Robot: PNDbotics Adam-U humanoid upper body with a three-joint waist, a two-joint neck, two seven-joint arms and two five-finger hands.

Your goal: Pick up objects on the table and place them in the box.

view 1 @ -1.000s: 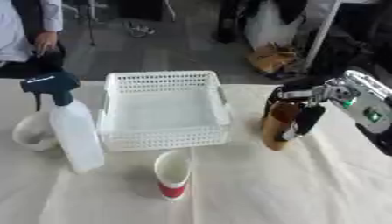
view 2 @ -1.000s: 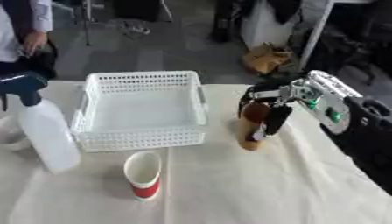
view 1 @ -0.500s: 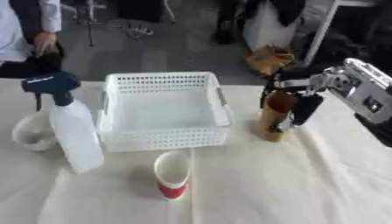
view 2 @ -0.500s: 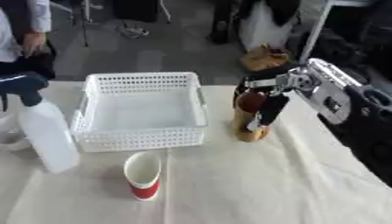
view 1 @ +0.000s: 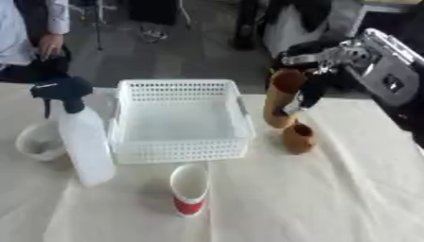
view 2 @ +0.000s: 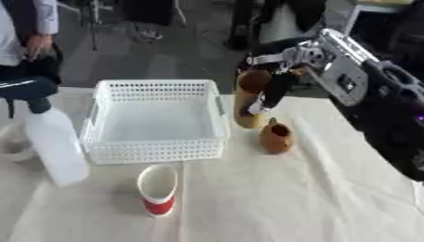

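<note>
Cream cloth-covered table [view 1: 331, 198]. Right hand [view 1: 319, 71] clamped on tall brown cup [view 1: 280, 97], lifted just right of white basket [view 1: 178, 146]. Judged rigid, light, top-heavy; mid-body grasp suits. Left hand unseen.

Both head cameras look down and forward from the robot's chest side across the cloth-covered bench [view 1: 331, 198], near enough that the white perforated plastic basket [view 1: 178, 118] fills the middle. The right eye view sits slightly rightward, cropping the white spray bottle with dark trigger [view 1: 79, 137] shared with the left.
</note>
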